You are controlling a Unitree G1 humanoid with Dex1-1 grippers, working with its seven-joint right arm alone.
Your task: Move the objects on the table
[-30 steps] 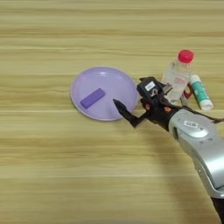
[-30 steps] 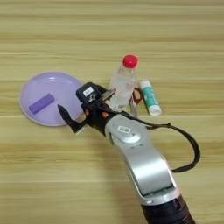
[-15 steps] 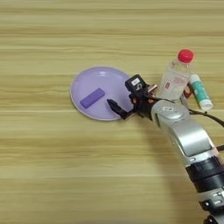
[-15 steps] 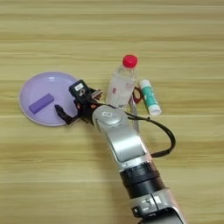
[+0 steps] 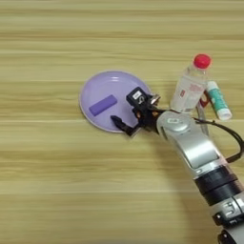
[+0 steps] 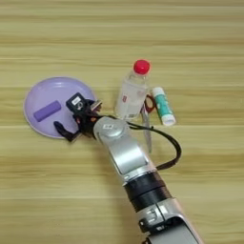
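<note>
A small flat purple block (image 5: 103,105) lies on a lilac plate (image 5: 109,83) at the table's middle left. My right gripper (image 5: 127,111) hangs over the plate's right side, just right of the block, open with nothing between its black fingers (image 5: 119,125). One finger points at the plate's near rim, the other sits further back. A teal tube (image 5: 218,99) with white ends lies on the wood at the far right, apart from the gripper. The silver forearm (image 6: 125,152) comes in from the bottom right.
A clear red-capped bottle (image 5: 190,86) stands between the plate and the tube. Red-handled scissors (image 6: 146,125) lie partly behind the bottle, blades pointing toward me. A black cable (image 6: 172,150) loops off the forearm.
My gripper has moved left from beside the plate to over its right side, and the forearm has stretched further in. The block has shifted slightly right with the plate; tube and bottle have not moved.
</note>
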